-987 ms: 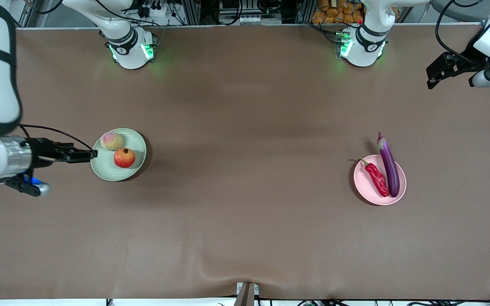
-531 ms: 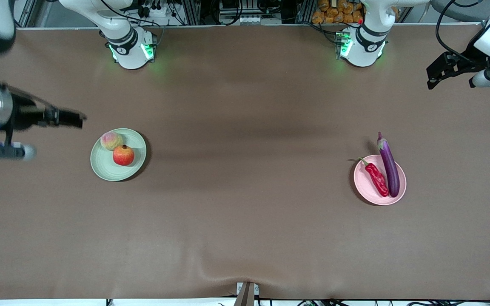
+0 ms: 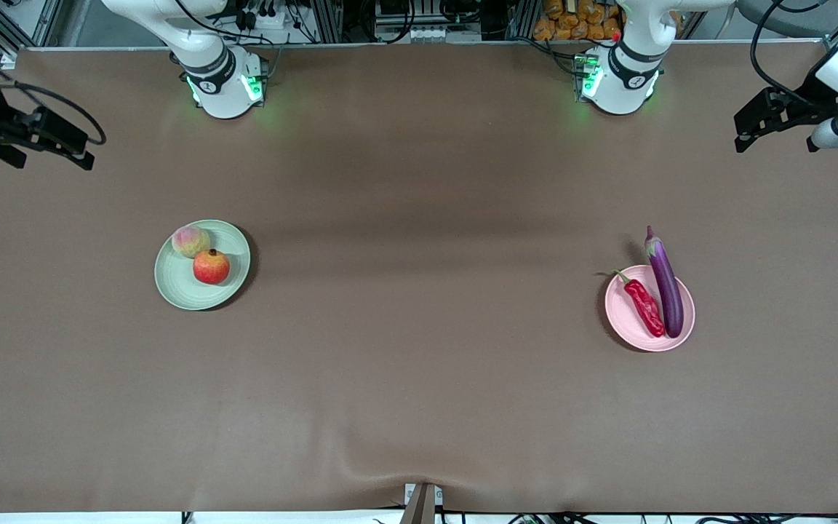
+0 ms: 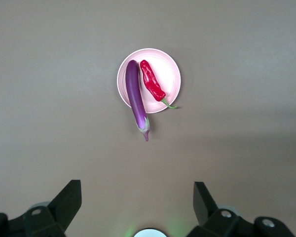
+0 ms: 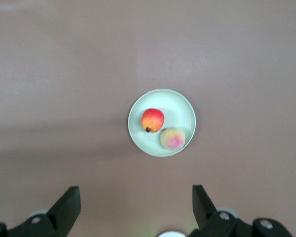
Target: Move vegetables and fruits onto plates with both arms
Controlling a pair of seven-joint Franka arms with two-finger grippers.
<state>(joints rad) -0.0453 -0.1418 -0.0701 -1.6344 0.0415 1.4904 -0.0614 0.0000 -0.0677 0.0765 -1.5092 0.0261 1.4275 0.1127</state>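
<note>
The pale green plate point(image 3: 175, 291) holds the peach point(image 3: 190, 241) and the pomegranate point(image 3: 212, 267); the right wrist view shows the plate point(image 5: 180, 106), pomegranate point(image 5: 152, 120) and peach point(image 5: 173, 138). The pale pink plate point(image 3: 626, 327) holds the red chili pepper point(image 3: 644, 306) and the purple eggplant point(image 3: 665, 284), whose stem end overhangs the rim; the left wrist view shows the plate point(image 4: 167, 74), eggplant point(image 4: 136, 96) and chili point(image 4: 152, 87). My right gripper point(image 3: 62, 142) is open and empty, raised over the table's right-arm end. My left gripper point(image 3: 753, 127) is open and empty, raised over the left-arm end.
The two arm bases point(image 3: 222, 84) point(image 3: 619, 80) stand along the table's edge farthest from the front camera. A brown cloth point(image 3: 419, 378) covers the table. A small bracket point(image 3: 423, 502) sits at the table edge nearest the front camera.
My right gripper has drawn away from the green plate and risen toward the table's right-arm end. The left arm has barely moved. The fruits and vegetables stay on their plates.
</note>
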